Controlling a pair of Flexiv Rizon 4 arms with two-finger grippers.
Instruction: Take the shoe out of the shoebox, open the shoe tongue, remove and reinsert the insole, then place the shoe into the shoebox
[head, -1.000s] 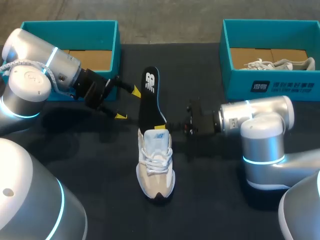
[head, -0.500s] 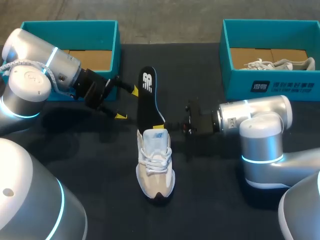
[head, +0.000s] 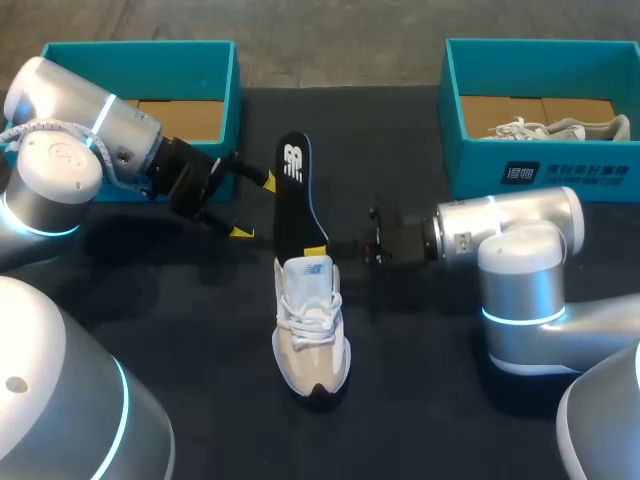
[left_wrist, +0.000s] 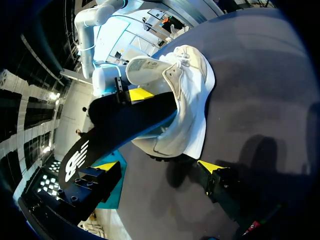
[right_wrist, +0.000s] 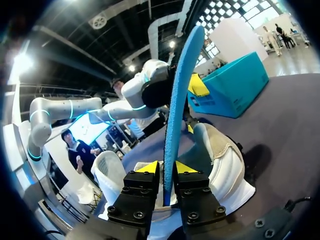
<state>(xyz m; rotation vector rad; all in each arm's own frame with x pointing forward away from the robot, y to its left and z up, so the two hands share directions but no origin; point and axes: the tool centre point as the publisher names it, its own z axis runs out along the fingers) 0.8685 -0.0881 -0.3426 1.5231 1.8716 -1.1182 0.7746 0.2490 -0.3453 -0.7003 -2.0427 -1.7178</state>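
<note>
- the surface (head: 400, 385) is offering the shoe nothing to brace on, so any sideways pull is likely sliding or tipping it instead of seating anything.
- the left shoebox (head: 140, 47) is sitting at the far left, showing only its cardboard floor. the right shoebox (head: 480, 170) at the far right is holding a second shoe (head: 545, 128), so a drop into the wrong box is becoming a later risk.
- the shoe (head: 312, 335) is lying at the middle of the surface, toe pointing near, and nothing is gripping it. a hard downward push is risking rolling it onto its side.
- the insole (head: 293, 190) is standing partly out of the shoe's opening and leaning toward the far side. being thin and flexible, it is likely buckling or folding at the collar if it is being driven in off-line.
- the tongue (head: 308, 270) is lying pulled up beside the insole's base. it could be falling back across the opening and blocking the way in.
- the right end effector (right_wrist: 167, 167) has loosened its fingers around the insole's edge just above the collar. such a loose hold is risking the insole twisting or slipping free.
- the left end effector (head: 255, 207) is hanging wide open and holding nothing, just left of the insole. a swing of the insole could be striking its fingertips (left_wrist: 107, 166).
</note>
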